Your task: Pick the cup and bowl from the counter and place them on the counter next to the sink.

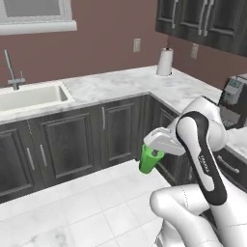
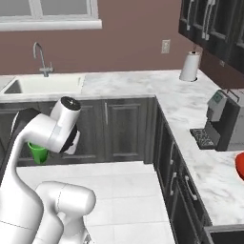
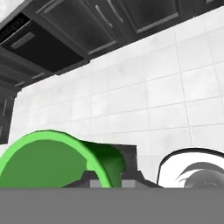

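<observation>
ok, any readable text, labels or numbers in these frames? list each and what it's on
Dark lettering on the arm's white link: too small and blurred to read.
Coffee machine display panel: nothing legible.
Cup, paper towel roll: no markings.
Nothing else carries text.
</observation>
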